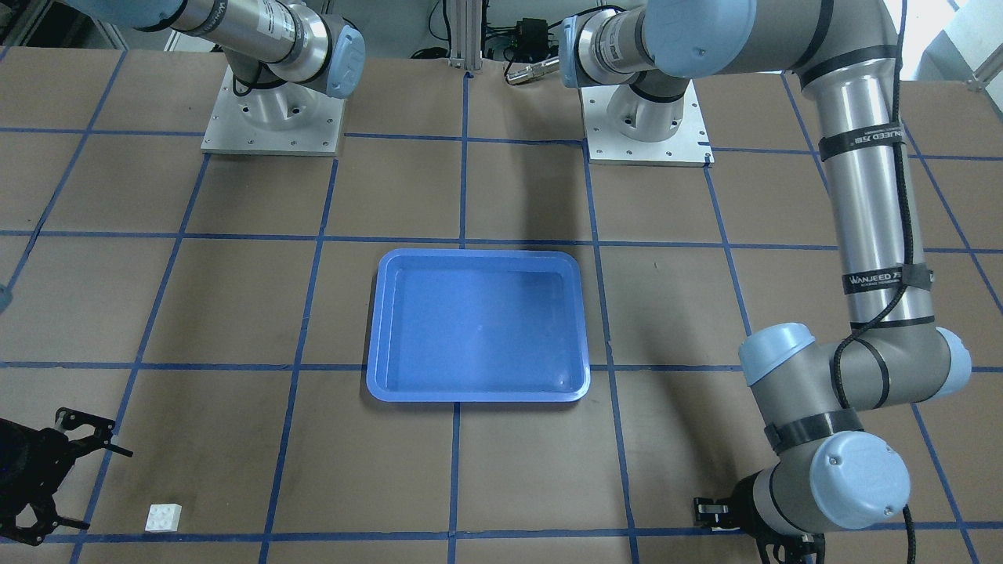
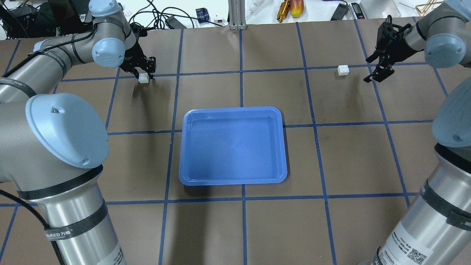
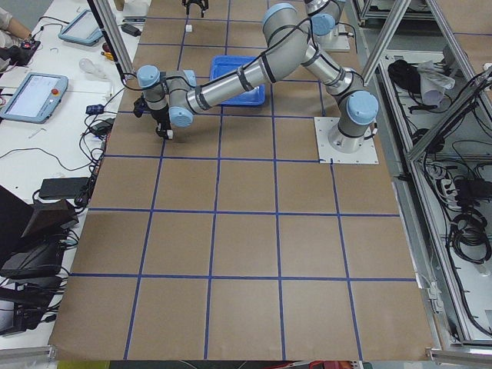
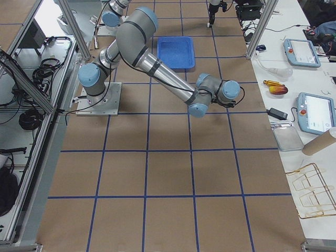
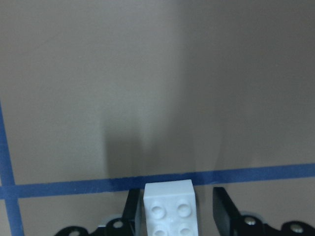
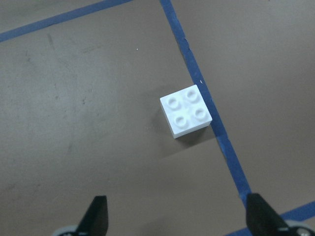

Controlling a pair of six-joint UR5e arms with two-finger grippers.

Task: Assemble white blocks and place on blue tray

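One white block (image 2: 143,77) lies on the far left of the table. My left gripper (image 2: 144,71) is lowered over it. In the left wrist view the block (image 5: 170,211) sits between the open fingers (image 5: 222,211), with a gap on one side. The other white block (image 2: 343,70) lies on the far right. My right gripper (image 2: 368,70) hovers beside it, wide open and empty; the right wrist view shows that block (image 6: 186,111) ahead of the spread fingers (image 6: 97,216). The blue tray (image 2: 232,145) lies empty in the table's middle.
Brown paper with a blue tape grid covers the table (image 2: 331,158). Cables, tools and a metal post (image 2: 235,14) line the far edge. The arm bases (image 1: 270,110) stand at the robot's side. The front-facing view shows the right gripper (image 1: 106,487) next to its block (image 1: 163,517).
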